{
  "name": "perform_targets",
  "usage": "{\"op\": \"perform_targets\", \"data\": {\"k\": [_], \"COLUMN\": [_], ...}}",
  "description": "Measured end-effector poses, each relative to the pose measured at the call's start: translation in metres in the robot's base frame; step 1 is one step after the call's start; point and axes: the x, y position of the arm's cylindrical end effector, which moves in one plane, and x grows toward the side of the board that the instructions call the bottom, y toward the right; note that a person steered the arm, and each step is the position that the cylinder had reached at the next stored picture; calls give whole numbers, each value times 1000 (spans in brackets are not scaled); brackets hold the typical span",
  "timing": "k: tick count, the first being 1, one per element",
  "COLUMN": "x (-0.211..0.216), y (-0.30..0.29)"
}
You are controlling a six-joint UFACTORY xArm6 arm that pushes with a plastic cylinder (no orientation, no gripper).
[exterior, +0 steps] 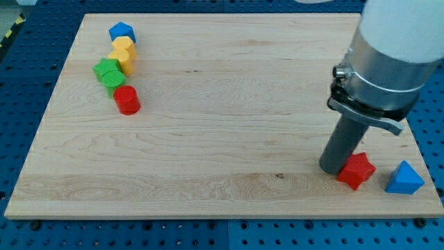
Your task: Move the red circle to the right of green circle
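The red circle (127, 100) stands near the board's upper left. It sits just below and slightly right of the green circle (114, 80), touching or nearly touching it. A green star (104, 69) lies against the green circle's upper left. My tip (334, 169) rests on the board at the lower right, far from the red circle. It is right beside the left edge of a red star (356, 171).
A blue block (121, 32) and two yellow blocks (123, 46) (122, 61) form a column above the green blocks. A blue triangle (404, 178) sits at the board's lower right corner. The wooden board (222, 139) lies on a blue perforated table.
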Motion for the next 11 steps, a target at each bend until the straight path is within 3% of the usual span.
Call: {"op": "perform_targets", "data": {"k": [3,6,9,11], "x": [11,1,-91,-121], "y": [6,-237,-325,-308]}}
